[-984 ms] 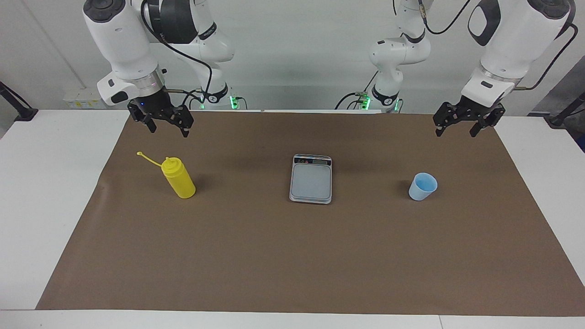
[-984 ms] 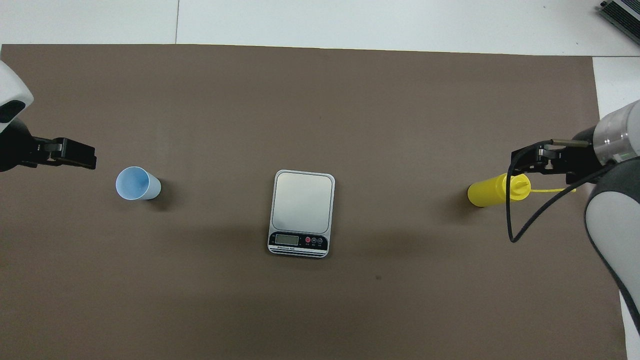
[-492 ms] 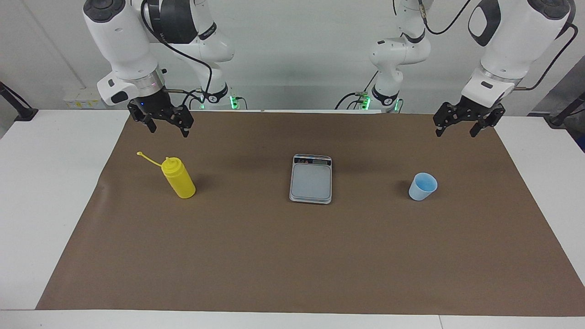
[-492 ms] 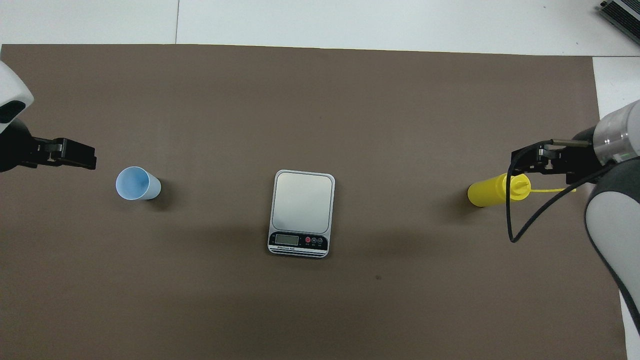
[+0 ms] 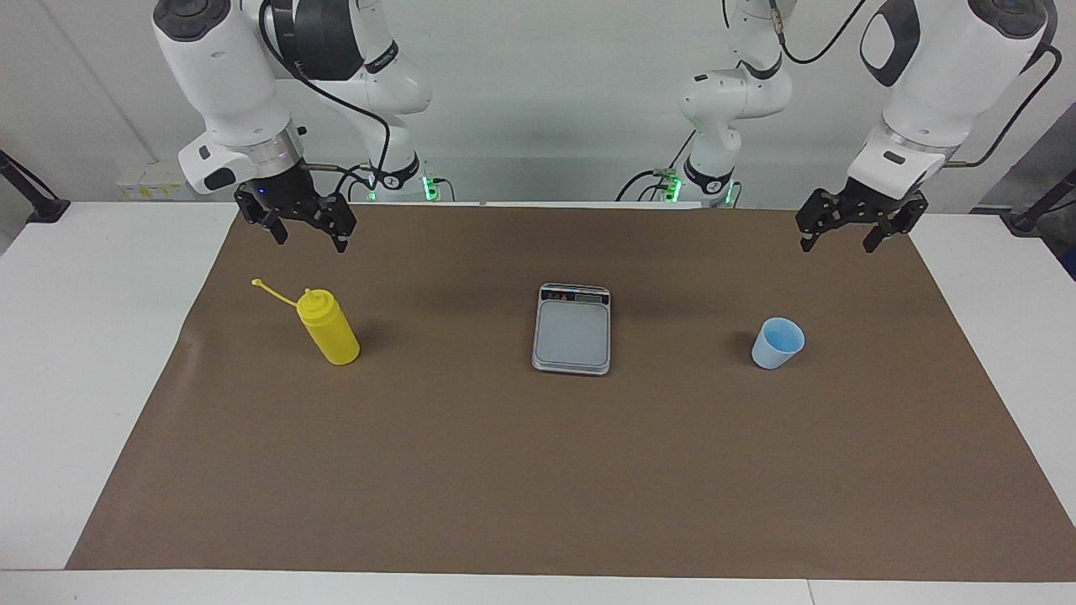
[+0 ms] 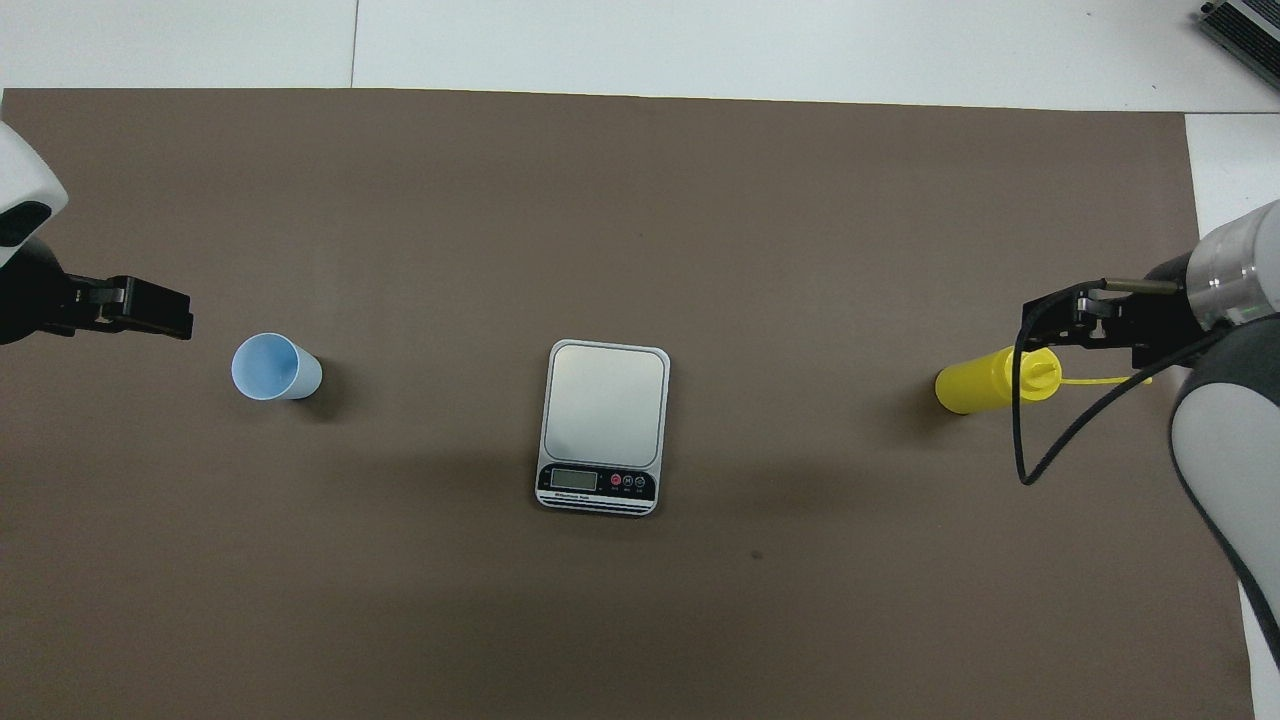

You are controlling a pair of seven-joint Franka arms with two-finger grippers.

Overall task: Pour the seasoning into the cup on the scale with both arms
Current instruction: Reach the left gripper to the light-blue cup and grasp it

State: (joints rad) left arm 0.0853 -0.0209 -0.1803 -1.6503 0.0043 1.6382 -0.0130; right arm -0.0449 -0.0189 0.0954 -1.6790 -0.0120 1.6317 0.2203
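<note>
- The right tool [image 5: 307, 239] hangs open and empty over the brown mat, above the yellow bottle [image 5: 330, 329] standing at that arm's end.
- The left tool [image 5: 841, 238] hangs open above the blue cup [image 5: 777, 343].
- The scale [image 5: 572, 328] lies between bottle and cup.

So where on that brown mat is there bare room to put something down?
Bare mat lies between the yellow bottle and the scale, between the scale and the blue cup, and the whole stretch farther from the robots. Nothing is crowded; both claws hang apart.
</note>
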